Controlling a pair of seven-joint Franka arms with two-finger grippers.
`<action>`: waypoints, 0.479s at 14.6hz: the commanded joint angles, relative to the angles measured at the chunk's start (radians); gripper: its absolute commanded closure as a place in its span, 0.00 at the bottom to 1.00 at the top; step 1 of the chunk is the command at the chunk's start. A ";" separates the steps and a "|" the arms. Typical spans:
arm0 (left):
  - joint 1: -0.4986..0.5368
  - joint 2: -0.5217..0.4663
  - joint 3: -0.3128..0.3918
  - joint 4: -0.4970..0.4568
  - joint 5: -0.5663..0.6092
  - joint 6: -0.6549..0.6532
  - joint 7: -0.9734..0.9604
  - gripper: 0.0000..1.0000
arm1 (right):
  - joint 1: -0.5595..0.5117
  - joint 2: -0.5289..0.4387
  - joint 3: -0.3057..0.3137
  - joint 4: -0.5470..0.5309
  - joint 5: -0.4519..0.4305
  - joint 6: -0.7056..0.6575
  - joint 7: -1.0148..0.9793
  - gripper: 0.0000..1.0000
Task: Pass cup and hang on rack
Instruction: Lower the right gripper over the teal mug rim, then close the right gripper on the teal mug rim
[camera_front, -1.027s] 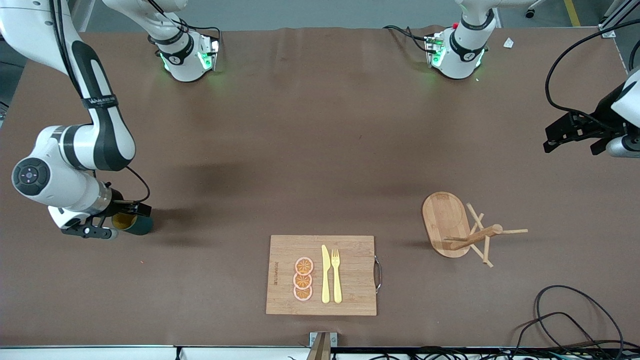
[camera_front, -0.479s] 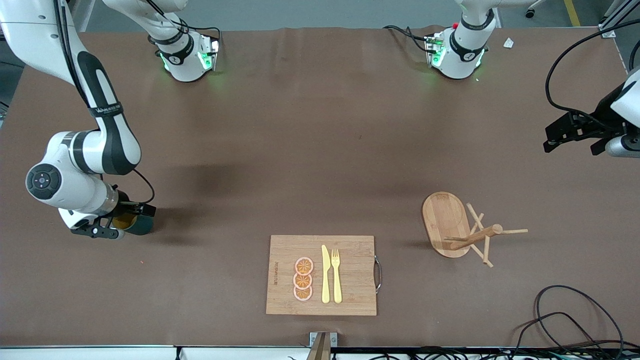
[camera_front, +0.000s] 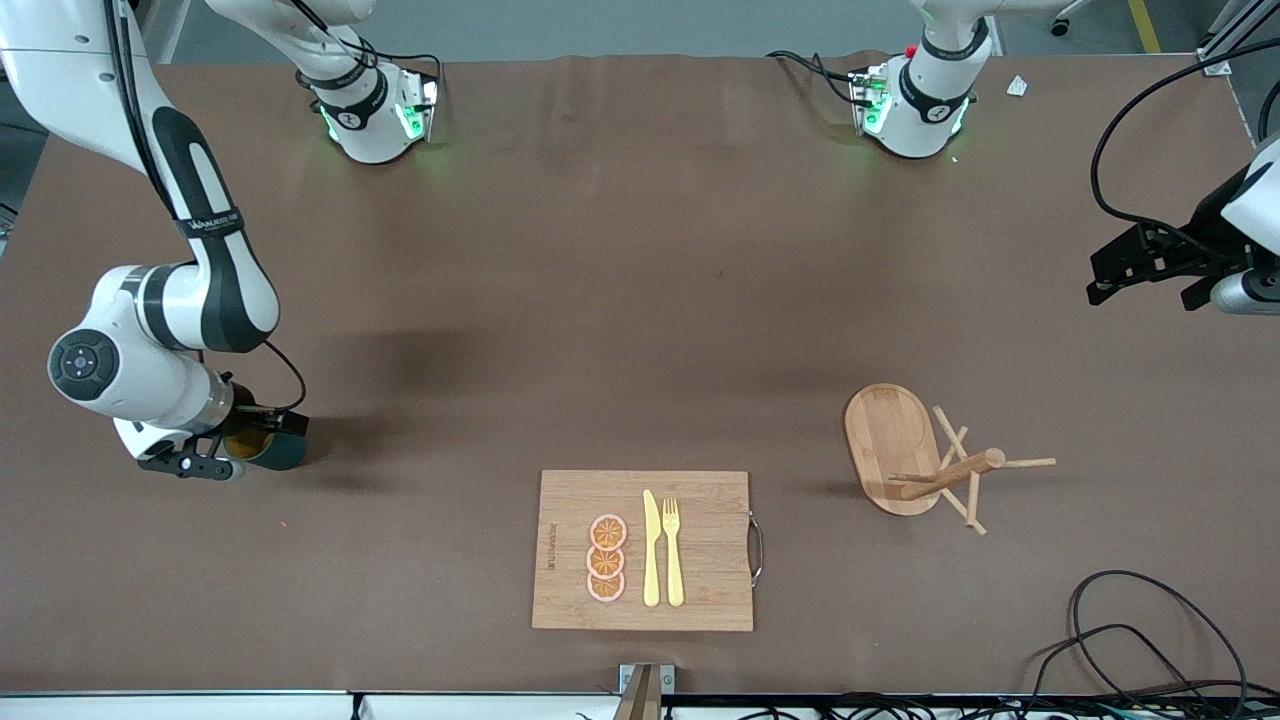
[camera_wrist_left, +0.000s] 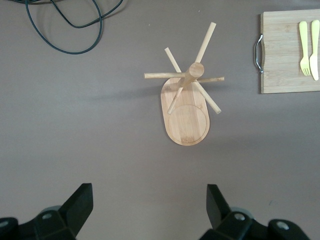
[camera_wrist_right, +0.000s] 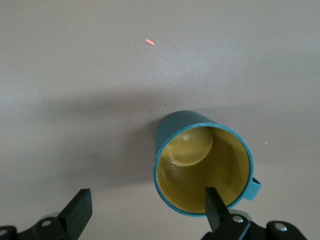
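- On table (camera_front: 620, 300) toward right arm's end: cup (camera_front: 270, 447) upright, mouth up, handle (camera_wrist_right: 254, 186) out sideways, right under right hand (camera_front: 222, 452).
- Rack (camera_front: 925, 462) stands well apart, toward left arm's end.
- Right hand (camera_wrist_right: 150, 212): wide open, one finger (camera_wrist_right: 214, 206) over cup's mouth, other outside; nothing gripped yet.
- Left hand (camera_wrist_left: 150, 207): wide, empty, waits up over rack's end.

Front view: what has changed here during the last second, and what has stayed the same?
The right gripper came down slightly, staying low at the cup with fingers open, one inside the rim. The cup has not moved. The left gripper, rack and cutting board stayed as they were.
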 joint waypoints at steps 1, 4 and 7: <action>0.003 -0.003 -0.002 0.003 0.012 0.004 0.022 0.00 | -0.014 0.002 0.010 -0.002 -0.010 0.031 0.014 0.00; 0.003 -0.003 -0.002 0.001 0.012 0.004 0.022 0.00 | -0.015 0.017 0.009 0.000 -0.010 0.053 0.014 0.00; 0.003 -0.003 -0.004 0.001 0.012 0.004 0.022 0.00 | -0.017 0.042 0.009 0.001 -0.012 0.074 0.014 0.00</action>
